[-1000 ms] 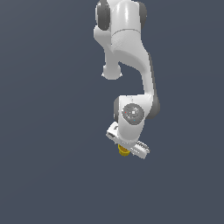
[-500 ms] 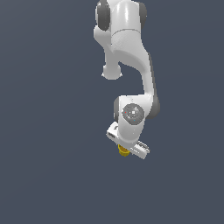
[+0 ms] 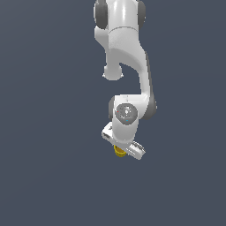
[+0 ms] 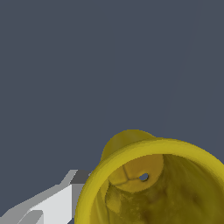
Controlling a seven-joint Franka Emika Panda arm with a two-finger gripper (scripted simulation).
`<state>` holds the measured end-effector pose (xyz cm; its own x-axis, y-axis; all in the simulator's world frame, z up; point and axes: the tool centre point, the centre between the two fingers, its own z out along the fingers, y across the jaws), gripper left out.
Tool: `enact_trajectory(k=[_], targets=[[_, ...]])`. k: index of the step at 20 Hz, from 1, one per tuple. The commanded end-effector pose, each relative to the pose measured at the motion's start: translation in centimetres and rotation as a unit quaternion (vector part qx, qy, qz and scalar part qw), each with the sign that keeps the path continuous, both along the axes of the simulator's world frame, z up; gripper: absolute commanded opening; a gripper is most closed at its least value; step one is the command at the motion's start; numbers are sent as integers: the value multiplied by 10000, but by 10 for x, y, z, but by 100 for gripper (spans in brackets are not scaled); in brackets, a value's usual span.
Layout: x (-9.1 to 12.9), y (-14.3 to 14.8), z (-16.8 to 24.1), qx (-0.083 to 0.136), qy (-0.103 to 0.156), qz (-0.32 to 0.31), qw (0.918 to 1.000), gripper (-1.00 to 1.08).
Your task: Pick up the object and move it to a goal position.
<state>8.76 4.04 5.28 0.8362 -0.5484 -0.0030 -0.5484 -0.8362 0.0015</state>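
In the exterior view one white arm (image 3: 128, 66) reaches down from the top of the picture, and its gripper (image 3: 121, 150) sits right over the small yellow cup (image 3: 118, 151), of which only a sliver of rim and wall shows beneath the white hand. The cup looks to be caught at the gripper, so the pick-up part of the task seems at least under way; whether it is lifted clear of the dark grey surface (image 3: 44, 176) cannot be told, since nothing gives height, and no goal marker shows, so the move to the goal looks to be still ahead. The count here: one arm, one gripper, one cup, nothing else. In the wrist view the cup (image 4: 151, 183) fills the near corner, its round rim turned toward the camera, the hollow inside visible with a small hole in its floor. One pale grey finger (image 4: 48, 205) lies just beside the rim's outer wall; the other finger is out of shot, so how far the gripper is closed, and whether it truly clamps the cup, cannot be told. One cup, one visible finger.
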Motion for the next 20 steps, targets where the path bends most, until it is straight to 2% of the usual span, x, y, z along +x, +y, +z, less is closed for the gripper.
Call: enact_trajectory(k=[1,20], targets=[[1,-20,7,-2,-11,-10,10000,-100],[9,-226,71,0,-14,-10,10000,-100]])
